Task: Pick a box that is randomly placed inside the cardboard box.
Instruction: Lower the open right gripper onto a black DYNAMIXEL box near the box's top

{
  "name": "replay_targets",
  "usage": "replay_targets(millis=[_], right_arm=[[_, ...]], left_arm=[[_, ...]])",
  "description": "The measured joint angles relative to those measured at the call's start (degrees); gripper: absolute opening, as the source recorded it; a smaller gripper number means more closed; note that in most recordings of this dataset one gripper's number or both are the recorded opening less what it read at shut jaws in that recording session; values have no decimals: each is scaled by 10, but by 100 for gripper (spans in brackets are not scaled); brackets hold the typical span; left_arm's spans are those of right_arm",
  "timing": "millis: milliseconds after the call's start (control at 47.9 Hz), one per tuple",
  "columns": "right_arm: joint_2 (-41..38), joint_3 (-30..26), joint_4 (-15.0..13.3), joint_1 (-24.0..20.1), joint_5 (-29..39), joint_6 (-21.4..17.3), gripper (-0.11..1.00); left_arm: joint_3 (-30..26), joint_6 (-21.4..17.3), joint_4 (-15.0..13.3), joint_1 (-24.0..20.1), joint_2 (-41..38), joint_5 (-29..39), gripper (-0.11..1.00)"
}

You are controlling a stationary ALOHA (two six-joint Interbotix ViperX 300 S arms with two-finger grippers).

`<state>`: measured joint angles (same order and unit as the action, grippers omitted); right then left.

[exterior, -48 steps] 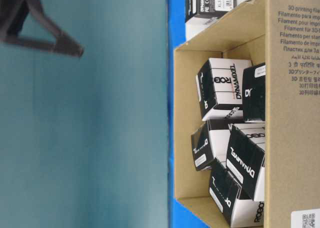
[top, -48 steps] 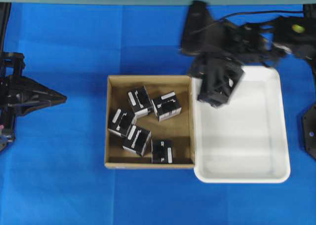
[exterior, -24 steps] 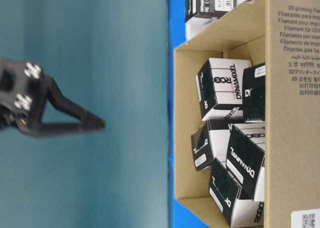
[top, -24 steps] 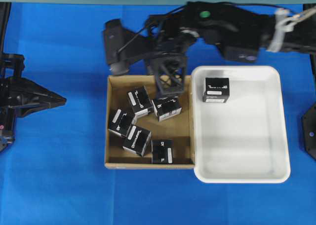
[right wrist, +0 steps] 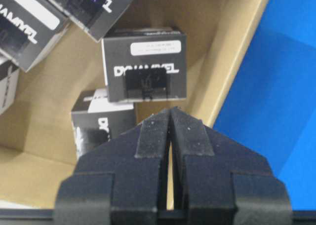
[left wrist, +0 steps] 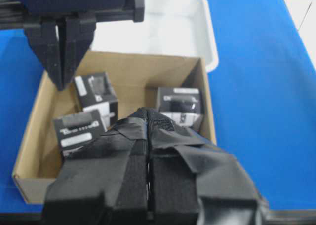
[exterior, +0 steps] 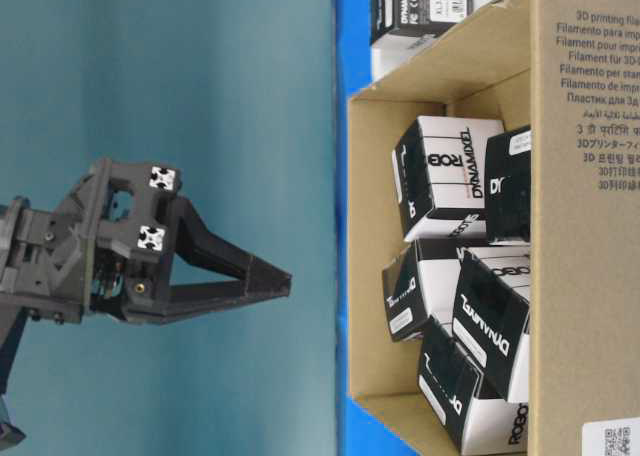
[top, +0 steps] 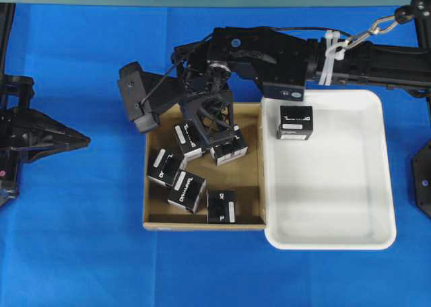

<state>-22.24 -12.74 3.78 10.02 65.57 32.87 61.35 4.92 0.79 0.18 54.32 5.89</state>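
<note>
One box point(top: 294, 122) in white tray point(top: 377, 186).

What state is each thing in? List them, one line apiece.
right hand: shut, empty, over the far part of the cardboard box.
left hand: shut, empty, parked left of the cardboard box.
cardboard box: open-topped, five black boxes inside.
black boxes: loose, at mixed angles, ungripped.
white tray: holds one black box.
box in the tray: resting near the tray's far edge.
</note>
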Motion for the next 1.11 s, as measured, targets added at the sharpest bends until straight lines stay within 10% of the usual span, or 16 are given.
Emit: replay_targets(millis=[230,563,1106], right_arm=[[-12,1,-1,-5,-25,10,17],[-35,3,-1,-10,-56,52,98],[-51,46,4,-15,-83,51,100]], left_arm=[[-5,0,0,7,-1,0,-6],[-12,12,0,11,-3,0,-6],[-13,24,0,15,-9,0,-6]])
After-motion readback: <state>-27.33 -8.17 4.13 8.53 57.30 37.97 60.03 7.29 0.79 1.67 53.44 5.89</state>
